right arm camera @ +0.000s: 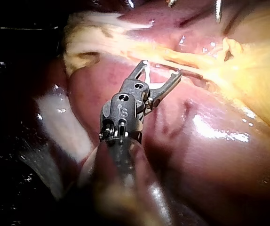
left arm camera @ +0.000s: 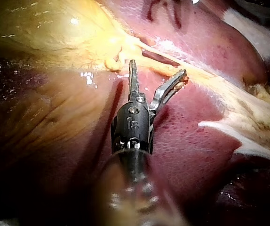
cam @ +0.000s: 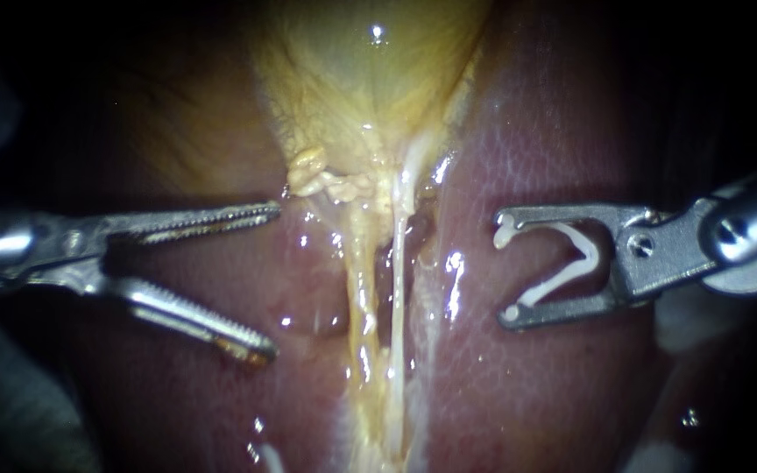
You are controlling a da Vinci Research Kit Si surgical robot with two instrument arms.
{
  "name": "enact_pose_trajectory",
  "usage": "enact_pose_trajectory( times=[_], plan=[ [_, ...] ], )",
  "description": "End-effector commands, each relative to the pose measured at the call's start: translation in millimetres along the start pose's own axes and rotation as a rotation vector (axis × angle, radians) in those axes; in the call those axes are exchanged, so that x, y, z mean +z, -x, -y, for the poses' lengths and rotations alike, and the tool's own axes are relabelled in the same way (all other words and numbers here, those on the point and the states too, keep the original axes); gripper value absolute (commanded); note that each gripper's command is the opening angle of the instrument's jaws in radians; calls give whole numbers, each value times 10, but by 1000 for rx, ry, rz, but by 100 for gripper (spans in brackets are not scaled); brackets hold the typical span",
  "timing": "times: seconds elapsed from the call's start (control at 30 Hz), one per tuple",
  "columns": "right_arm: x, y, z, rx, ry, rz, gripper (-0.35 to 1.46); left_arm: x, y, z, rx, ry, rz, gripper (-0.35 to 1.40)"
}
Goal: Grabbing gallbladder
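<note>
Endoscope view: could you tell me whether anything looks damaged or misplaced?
Nothing stands out: the left instrument, jaws open, sits beside the gallbladder gripping nothing; the right instrument holds a white clip clear of the tubes.

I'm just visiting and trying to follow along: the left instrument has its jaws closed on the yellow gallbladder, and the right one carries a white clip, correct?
Not quite. The left instrument has its jaws open and grips nothing. They stop short of the gallbladder, as the endoscope view shows. The right instrument does carry a white clip between its jaws.
</note>
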Motion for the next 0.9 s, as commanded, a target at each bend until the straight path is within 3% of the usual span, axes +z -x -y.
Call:
enact_pose_trajectory(
  times=[0.03,0.33,0.43,0.5,0.7,0.9],
  plan=[
    [0,0,0,0,0,0,49,0,0,0,0,0,0,74],
    [-1,0,0,-1,-1,0,49,-3,-1,6,-5,2,0,71],
    [-1,0,0,-1,-1,0,49,-3,-6,13,-15,-1,15,69],
    [-1,0,0,-1,-1,0,49,-2,-12,22,-23,-14,35,72],
    [-1,0,1,-1,-1,0,49,11,-36,49,-38,-74,144,72],
    [-1,0,0,-1,-1,0,49,34,-58,76,-37,-90,158,76]
  ],
)
